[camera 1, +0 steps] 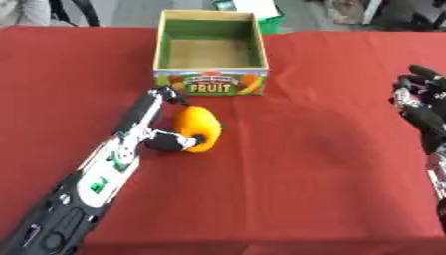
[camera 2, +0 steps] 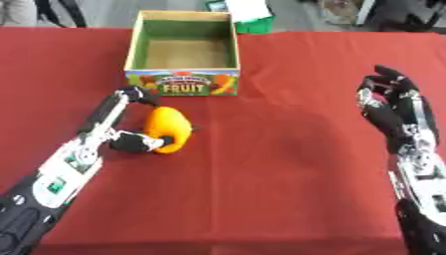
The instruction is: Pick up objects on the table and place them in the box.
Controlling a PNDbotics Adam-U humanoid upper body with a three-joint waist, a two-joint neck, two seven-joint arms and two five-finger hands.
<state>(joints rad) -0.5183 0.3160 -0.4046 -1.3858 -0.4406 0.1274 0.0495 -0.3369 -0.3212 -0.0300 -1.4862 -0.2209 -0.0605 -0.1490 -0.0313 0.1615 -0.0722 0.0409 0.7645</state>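
Note:
An orange-yellow fruit (camera 1: 198, 127) lies on the red table just in front of the box. My left hand (camera 1: 153, 122) has its fingers and thumb curled round the fruit's left side. The box (camera 1: 209, 18) is open, green inside, with FRUIT printed on its front; nothing shows in it. My right hand (camera 2: 390, 102) is held above the right side of the table with its fingers relaxed and pointing forward, holding nothing.
The red cloth (camera 1: 313, 169) covers the whole table. A green and white thing (camera 2: 247, 15) sits just beyond the box at the far edge. Dark legs or stands show past the table's far corners.

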